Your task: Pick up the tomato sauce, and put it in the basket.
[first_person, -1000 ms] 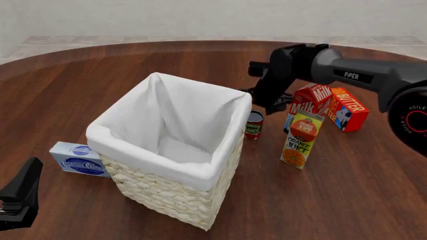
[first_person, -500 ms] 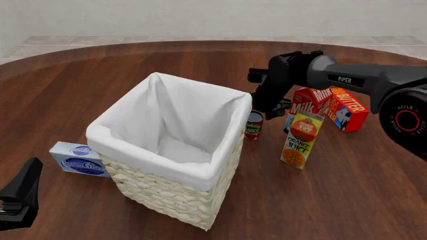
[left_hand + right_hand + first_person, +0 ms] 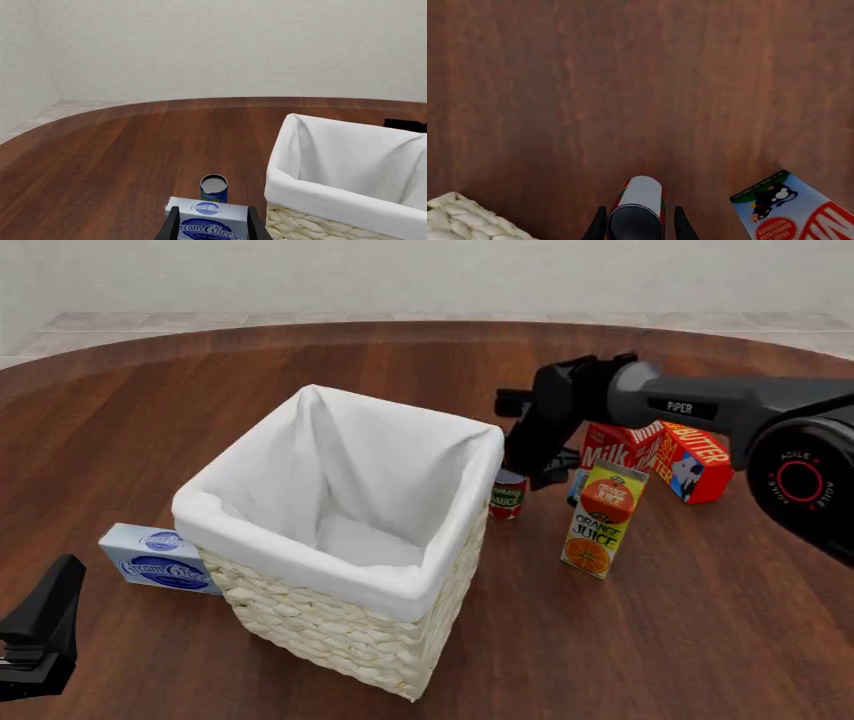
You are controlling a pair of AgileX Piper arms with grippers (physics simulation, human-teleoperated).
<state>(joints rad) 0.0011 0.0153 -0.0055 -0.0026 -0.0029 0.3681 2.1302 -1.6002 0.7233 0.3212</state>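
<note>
Lower now than a second ago, the right gripper (image 3: pixel 634 222) sits spread, fingers either side of the tomato can (image 3: pixel 509 491), not clamped. Basket (image 3: pixel 350 635) crowds one side (milk carton (image 3: pixel 617 445) and juice carton (image 3: pixel 603 519) the other). Red label, silver top. Left gripper (image 3: pixel 211 227) spread, idle.

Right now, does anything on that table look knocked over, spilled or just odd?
Nothing looks spilled or damaged. The tomato sauce stands upright beside the basket, as do the orange juice carton and milk carton. Only the butter box and cream cheese box lie flat.
</note>
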